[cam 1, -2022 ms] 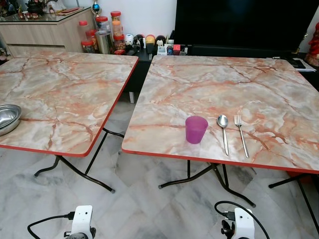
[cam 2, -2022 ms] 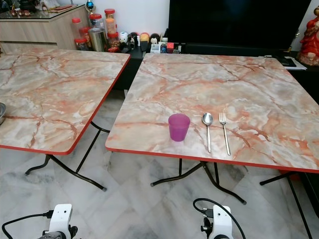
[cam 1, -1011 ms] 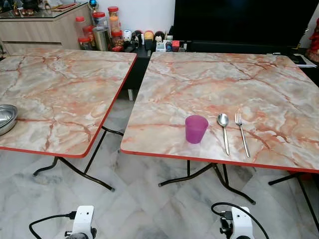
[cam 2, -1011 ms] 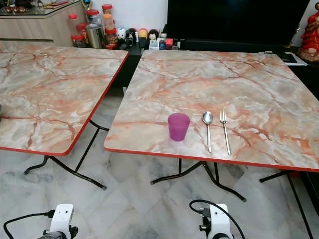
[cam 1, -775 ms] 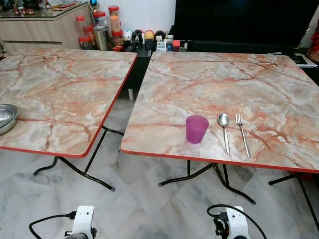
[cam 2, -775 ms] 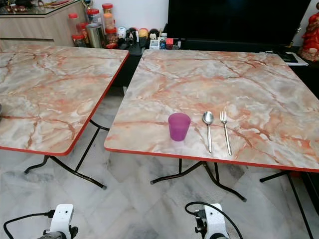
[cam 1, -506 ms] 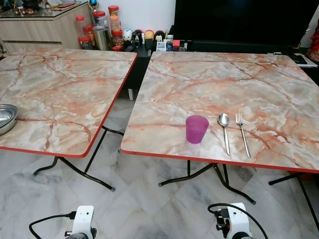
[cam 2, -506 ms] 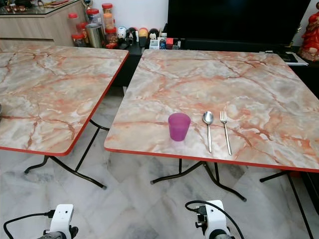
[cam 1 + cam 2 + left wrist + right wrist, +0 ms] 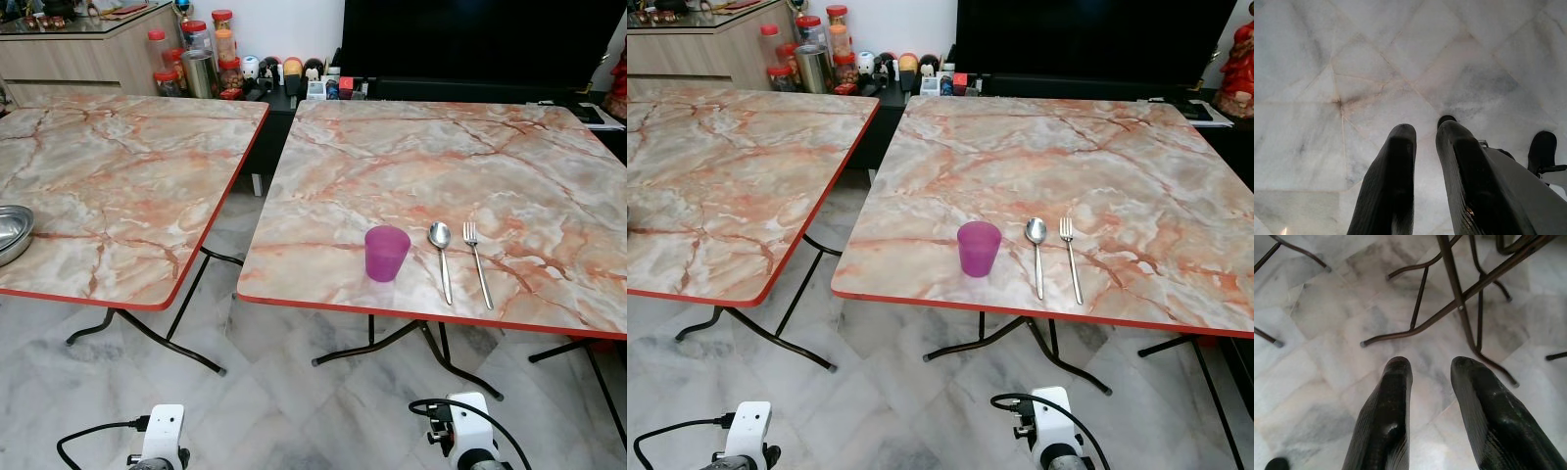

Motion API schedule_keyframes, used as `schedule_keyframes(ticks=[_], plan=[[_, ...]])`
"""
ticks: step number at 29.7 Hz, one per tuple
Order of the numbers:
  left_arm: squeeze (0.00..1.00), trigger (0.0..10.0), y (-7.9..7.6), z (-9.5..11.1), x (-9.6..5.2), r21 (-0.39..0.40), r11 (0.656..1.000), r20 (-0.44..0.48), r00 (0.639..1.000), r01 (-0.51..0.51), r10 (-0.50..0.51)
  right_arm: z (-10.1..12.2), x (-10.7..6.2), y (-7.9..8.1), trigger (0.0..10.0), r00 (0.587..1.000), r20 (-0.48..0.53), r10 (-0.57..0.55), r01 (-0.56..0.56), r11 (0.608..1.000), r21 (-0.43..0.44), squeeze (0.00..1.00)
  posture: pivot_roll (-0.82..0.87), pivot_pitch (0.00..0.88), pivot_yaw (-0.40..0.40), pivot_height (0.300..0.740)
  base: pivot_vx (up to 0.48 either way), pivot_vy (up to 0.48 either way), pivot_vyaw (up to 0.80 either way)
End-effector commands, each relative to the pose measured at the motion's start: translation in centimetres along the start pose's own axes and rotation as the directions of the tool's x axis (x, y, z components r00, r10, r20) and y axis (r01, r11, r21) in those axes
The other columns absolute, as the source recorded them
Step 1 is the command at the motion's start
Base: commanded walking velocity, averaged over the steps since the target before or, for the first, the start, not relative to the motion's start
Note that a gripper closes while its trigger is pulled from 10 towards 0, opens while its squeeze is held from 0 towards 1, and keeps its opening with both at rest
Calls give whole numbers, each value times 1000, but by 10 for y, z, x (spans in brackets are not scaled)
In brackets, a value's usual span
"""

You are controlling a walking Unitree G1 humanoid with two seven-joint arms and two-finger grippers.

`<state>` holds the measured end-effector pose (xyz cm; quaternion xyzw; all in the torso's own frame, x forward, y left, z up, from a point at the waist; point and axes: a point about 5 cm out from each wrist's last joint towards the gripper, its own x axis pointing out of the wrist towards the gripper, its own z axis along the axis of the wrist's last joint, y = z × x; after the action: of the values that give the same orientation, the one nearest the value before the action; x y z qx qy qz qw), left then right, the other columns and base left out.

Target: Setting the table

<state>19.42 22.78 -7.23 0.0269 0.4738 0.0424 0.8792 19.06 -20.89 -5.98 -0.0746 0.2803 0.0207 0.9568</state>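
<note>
Standing beside spoon (image 9: 439, 257) and fork (image 9: 476, 262): purple cup (image 9: 386, 254).

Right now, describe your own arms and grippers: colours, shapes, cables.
Each wrist ends in a white, boxy housing with a black cable looping off it, the left arm and the right arm alike. The left gripper and right gripper each have two long, rounded, glossy black fingers that taper to blunt tips.
</note>
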Motion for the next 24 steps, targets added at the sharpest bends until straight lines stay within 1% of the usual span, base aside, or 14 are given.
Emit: schedule_keyframes(ticks=[1, 2, 10, 12, 13, 16, 17, 18, 19, 20, 21, 22, 23, 24], plan=[[0, 10000, 1, 0, 0, -1, 1000, -10, 1000, -1, 1, 7, 2, -2, 10000, 999, 44, -10, 13, 999, -52, 0, -11, 0, 9, 740, 0, 0, 0], [0, 10000, 1, 1, 0, -1, 1000, -9, 1000, 0, 0, 8, 2, -1, 10000, 999, 51, -5, 8, 998, -69, 0, -12, 0, 9, 740, 0, 0, 0], [0, 10000, 1, 1, 0, -3, 1000, -6, 1000, 1, -1, 8, 1, -2, 10000, 998, 58, -14, 17, 998, -54, 0, -11, 0, 10, 740, 0, 0, 0], [0, 10000, 1, 1, 0, -5, 1000, -5, 1000, 0, 0, 9, 1, -1, 10000, 998, 66, -15, 22, 995, -100, 0, -8, 0, 10, 740, 0, 0, 0], [0, 10000, 1, 1, 0, -7, 1000, -3, 1000, 0, 0, 9, 2, -1, 10000, 998, 63, -15, 22, 994, -103, 0, -10, 0, 9, 740, 0, 0, 0], [0, 10000, 1, 1, 0, -8, 1000, -3, 1000, 0, 0, 8, 1, -2, 10000, 998, 59, -22, 27, 995, -91, 0, -10, 0, 9, 740, 0, 0, 0], [0, 10000, 1, 1, 0, -8, 1000, -2, 1000, 0, 0, 5, 1, -3, 10000, 998, 33, -52, 55, 995, -84, 0, -8, 0, 10, 740, 0, 0, 0], [0, 10000, 1, 1, 0, -8, 1000, -2, 1000, 1, -1, 2, 1, -5, 10000, 996, 8, -83, 84, 995, -59, 0, -8, 0, 10, 740, 0, 0, 0], [0, 10000, 1, 1, 0, -8, 1000, -3, 1000, 1, -1, 4, 3, -7, 10000, 990, -5, -140, 140, 990, 2, 0, -11, 0, 11, 740, 0, 0, 0], [0, 10000, 1, 1, 0, -8, 1000, -3, 1000, 1, -1, 4, 3, -7, 10000, 990, -5, -140, 140, 990, 2, 0, -11, 0, 11, 740, 0, 0, 0], [0, 10000, 1, 1, 0, -7, 1000, -3, 1000, 2, -2, 29, 14, -9, 10000, 977, 72, -202, 197, 978, 67, 0, -11, 0, 11, 740, 0, 0, 0], [0, 10000, 1, 1, 0, -7, 1000, -3, 1000, 3, -3, 45, 20, -9, 10000, 966, 122, -229, 218, 972, 92, 0, -11, 0, 11, 740, 0, 0, 0], [0, 10000, 1, 1, 0, -6, 1000, -3, 1000, 3, -3, 57, 26, -15, 10000, 954, 137, -267, 257, 963, 84, 0, -11, 0, 11, 740, 0, 0, 0], [0, 10000, 1, 1, 0, -6, 1000, -3, 1000, 3, -3, 57, 26, -16, 10000, 954, 128, -272, 264, 962, 76, 0, -11, 0, 11, 740, 0, 0, 0]])
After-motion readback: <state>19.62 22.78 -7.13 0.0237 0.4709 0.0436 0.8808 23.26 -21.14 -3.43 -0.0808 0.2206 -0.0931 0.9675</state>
